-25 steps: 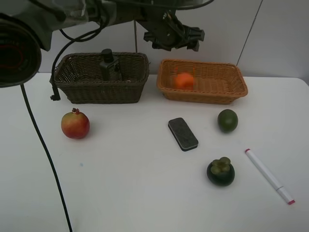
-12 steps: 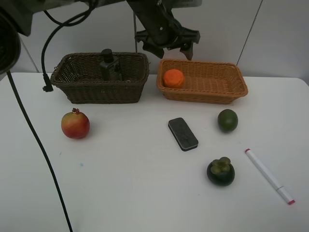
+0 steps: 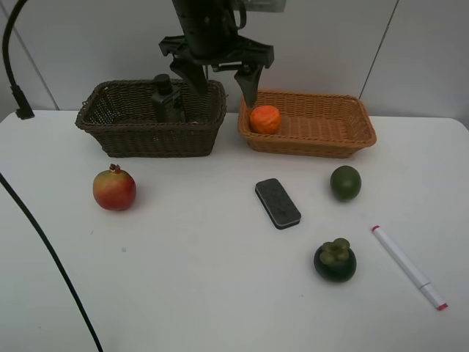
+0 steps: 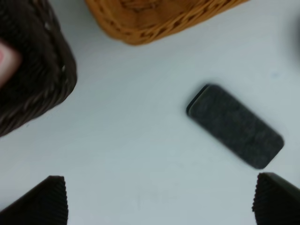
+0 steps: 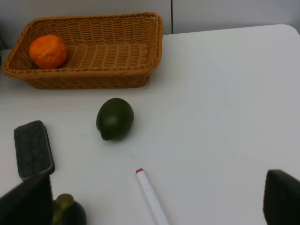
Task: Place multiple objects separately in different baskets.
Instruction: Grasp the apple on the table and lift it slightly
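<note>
My left gripper [image 3: 218,82] is open and empty, high above the gap between the dark brown basket [image 3: 150,138] and the orange-tan basket [image 3: 311,145]. An orange [image 3: 265,119] lies at the tan basket's left end. The dark pump bottle [image 3: 165,99] stands in the brown basket, where the left wrist view shows a pink blur [image 4: 7,58]. On the table lie the pomegranate [image 3: 114,189], eraser [image 3: 278,203], lime [image 3: 345,182], mangosteen [image 3: 335,260] and marker [image 3: 409,267]. My right gripper [image 5: 154,201] is open, high over the table near the marker [image 5: 152,197] and lime [image 5: 115,118].
A black cable [image 3: 51,257] trails across the table's left side. The wall stands right behind both baskets. The right arm does not show in the exterior view.
My left gripper has swung left from above the tan basket to above the gap between the baskets. The orange has rolled a little left in the tan basket.
</note>
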`<state>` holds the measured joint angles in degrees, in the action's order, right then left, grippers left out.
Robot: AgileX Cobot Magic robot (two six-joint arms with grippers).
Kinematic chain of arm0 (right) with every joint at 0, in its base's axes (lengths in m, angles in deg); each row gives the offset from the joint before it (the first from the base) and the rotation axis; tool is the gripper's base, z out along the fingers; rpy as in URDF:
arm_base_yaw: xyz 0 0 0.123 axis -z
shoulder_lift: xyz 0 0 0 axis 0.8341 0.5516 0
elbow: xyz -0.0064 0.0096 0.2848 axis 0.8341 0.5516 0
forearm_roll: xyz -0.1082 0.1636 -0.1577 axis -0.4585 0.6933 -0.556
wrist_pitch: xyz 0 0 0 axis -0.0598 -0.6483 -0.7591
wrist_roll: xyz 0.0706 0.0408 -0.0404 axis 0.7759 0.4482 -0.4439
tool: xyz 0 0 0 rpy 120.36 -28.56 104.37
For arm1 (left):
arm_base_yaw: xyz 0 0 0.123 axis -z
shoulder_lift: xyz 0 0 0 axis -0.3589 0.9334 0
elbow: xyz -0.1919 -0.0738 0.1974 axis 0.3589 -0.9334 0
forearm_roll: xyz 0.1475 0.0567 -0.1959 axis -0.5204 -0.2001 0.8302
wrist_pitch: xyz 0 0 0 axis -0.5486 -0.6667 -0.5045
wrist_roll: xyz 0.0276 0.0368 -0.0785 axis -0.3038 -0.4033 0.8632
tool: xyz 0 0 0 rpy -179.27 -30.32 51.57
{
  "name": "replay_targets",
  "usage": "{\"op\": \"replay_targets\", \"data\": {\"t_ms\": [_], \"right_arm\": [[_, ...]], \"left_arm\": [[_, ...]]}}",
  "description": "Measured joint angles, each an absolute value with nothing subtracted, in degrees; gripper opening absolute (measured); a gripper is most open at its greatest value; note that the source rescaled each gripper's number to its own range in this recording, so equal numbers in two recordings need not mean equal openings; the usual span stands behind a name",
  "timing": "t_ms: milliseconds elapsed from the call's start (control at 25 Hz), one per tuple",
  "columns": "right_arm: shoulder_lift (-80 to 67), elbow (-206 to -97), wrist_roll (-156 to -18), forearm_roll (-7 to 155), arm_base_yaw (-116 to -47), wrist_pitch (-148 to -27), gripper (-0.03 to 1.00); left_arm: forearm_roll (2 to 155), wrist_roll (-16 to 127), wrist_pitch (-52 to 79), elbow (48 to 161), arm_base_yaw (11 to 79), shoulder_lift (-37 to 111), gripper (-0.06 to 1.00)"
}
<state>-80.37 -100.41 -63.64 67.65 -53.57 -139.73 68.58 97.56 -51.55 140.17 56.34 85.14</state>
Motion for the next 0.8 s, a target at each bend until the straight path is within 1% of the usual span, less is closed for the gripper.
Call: {"op": "replay_targets", "data": {"t_ms": [200, 400, 520, 680, 800], "right_arm": [[-80.4, -100.4, -63.6, 67.6, -53.6, -139.7, 0.99], [-80.4, -100.4, -63.6, 67.6, -53.6, -139.7, 0.99], [-80.4, -100.4, -63.6, 67.6, -53.6, -139.7, 0.99], [-80.4, -100.4, -63.6, 67.7, -53.6, -139.7, 0.99], [-80.4, -100.4, -63.6, 67.7, -53.6, -139.7, 0.99]], "left_arm": [[65.7, 99.8, -51.5, 124.3, 55.1, 73.5, 0.96], [62.2, 103.6, -51.4, 112.0, 52.9, 62.6, 0.96], [61.8, 105.0, -51.5, 105.9, 51.1, 59.8, 0.96], [61.1, 105.3, -51.3, 98.6, 48.9, 59.5, 0.96], [60.8, 105.3, -46.7, 94.6, 47.6, 59.5, 0.96]]}}
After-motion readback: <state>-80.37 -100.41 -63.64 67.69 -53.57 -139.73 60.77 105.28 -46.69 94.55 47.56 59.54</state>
